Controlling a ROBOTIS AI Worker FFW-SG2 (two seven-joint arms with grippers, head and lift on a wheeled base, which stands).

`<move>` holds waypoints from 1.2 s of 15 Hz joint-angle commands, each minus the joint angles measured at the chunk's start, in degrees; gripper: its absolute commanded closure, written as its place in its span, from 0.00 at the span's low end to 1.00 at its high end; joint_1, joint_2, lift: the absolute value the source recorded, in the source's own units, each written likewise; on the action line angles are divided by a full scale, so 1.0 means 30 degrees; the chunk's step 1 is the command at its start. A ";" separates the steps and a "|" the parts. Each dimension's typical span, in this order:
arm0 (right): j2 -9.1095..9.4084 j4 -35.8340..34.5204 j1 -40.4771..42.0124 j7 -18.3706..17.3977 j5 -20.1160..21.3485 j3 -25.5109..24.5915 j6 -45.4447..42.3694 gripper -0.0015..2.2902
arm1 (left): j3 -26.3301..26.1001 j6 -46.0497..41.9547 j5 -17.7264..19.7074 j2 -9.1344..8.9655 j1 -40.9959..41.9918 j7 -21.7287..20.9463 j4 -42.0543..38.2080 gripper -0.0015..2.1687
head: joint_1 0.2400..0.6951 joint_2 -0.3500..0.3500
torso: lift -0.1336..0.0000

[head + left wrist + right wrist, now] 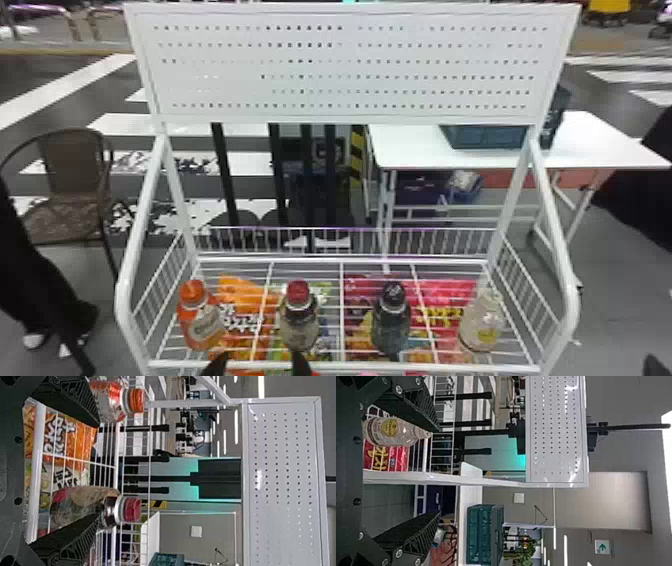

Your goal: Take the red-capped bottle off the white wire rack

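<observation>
On white wire rack [345, 367], rounded red-capped bottle [298, 325]; left gripper [259, 356], right gripper [654, 365]: ridged fingers apart.

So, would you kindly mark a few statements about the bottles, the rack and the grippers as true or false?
1. The red-capped bottle stands on the white wire rack. True.
2. The orange-capped bottle stands to the right of the red-capped bottle. False: it stands to its left.
3. The left gripper is clamped shut. False: its fingers are apart.
4. The right gripper has its fingers apart. True.
5. The crate sits on the floor. False: it is on the white table.
</observation>
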 commanded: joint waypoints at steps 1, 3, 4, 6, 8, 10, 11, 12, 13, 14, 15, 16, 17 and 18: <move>-0.0026 0.0024 0.0020 0.0001 -0.0001 -0.0002 -0.0003 0.07 | -0.0981 -0.1217 0.0181 -0.0604 -0.1708 -0.0021 0.2610 0.04 | 0.57 0.50 | 1.00; -0.0026 0.0054 0.0079 0.0030 -0.0001 -0.0031 -0.0003 0.07 | -0.1654 -0.1276 0.0386 -0.0926 -0.2880 -0.0050 0.4045 0.04 | 0.57 0.50 | 1.00; 0.0004 0.0083 0.0108 0.0118 -0.0030 -0.0060 -0.0061 0.07 | -0.1830 -0.1276 0.0415 -0.1131 -0.3407 -0.0021 0.4690 0.04 | 0.57 0.50 | 1.00; 0.0033 0.0083 0.0167 0.0118 -0.0030 -0.0090 -0.0178 0.07 | -0.1977 -0.1276 0.0415 -0.1454 -0.4140 0.0682 0.5422 0.04 | 0.57 0.50 | 1.00; 0.0033 0.0112 0.0196 0.0118 -0.0001 -0.0119 -0.0178 0.07 | -0.2035 -0.1276 0.0620 -0.1512 -0.4520 0.1005 0.5744 0.04 | 0.57 0.50 | 1.00; 0.0033 0.0112 0.0196 0.0118 -0.0030 -0.0119 -0.0178 0.07 | -0.2152 -0.1276 0.0825 -0.1512 -0.4989 0.1005 0.6477 0.04 | 0.57 0.50 | 1.00; 0.0033 0.0083 0.0167 0.0118 -0.0001 -0.0119 -0.0120 0.07 | -0.2152 -0.1276 0.1089 -0.1483 -0.5253 0.0887 0.6799 0.04 | 0.57 0.50 | 1.00; 0.0033 0.0083 0.0167 0.0118 -0.0001 -0.0119 -0.0120 0.07 | -0.2152 -0.1276 0.1352 -0.1483 -0.5487 0.0741 0.7004 0.04 | 0.57 0.50 | 1.00; 0.0033 0.0083 0.0167 0.0118 -0.0001 -0.0119 -0.0120 0.07 | -0.2152 -0.1276 0.1675 -0.1454 -0.5868 0.0565 0.7356 0.04 | 0.57 0.50 | 1.00; 0.0033 0.0112 0.0167 0.0118 -0.0001 -0.0119 -0.0120 0.07 | -0.2182 -0.1217 0.1997 -0.1483 -0.6308 0.0507 0.7737 0.04 | 0.57 0.50 | 1.00; 0.0033 0.0112 0.0196 0.0118 -0.0001 -0.0119 -0.0120 0.07 | -0.2211 -0.1217 0.2143 -0.1512 -0.6688 0.0360 0.8118 0.04 | 0.57 0.50 | 1.00; 0.0033 0.0112 0.0225 0.0118 -0.0001 -0.0119 -0.0120 0.07 | -0.2357 -0.1217 0.2319 -0.1542 -0.7099 0.0155 0.8498 0.04 | 0.57 0.50 | 1.00; 0.0033 0.0112 0.0255 0.0118 -0.0001 -0.0148 -0.0120 0.07 | -0.2416 -0.1217 0.2466 -0.1659 -0.7392 -0.0021 0.8938 0.04 | 0.57 0.50 | 1.00; 0.0033 0.0112 0.0313 0.0118 -0.0001 -0.0207 -0.0120 0.07 | -0.2445 -0.1276 0.2466 -0.1747 -0.7655 -0.0050 0.9348 0.04 | 0.57 0.50 | 1.00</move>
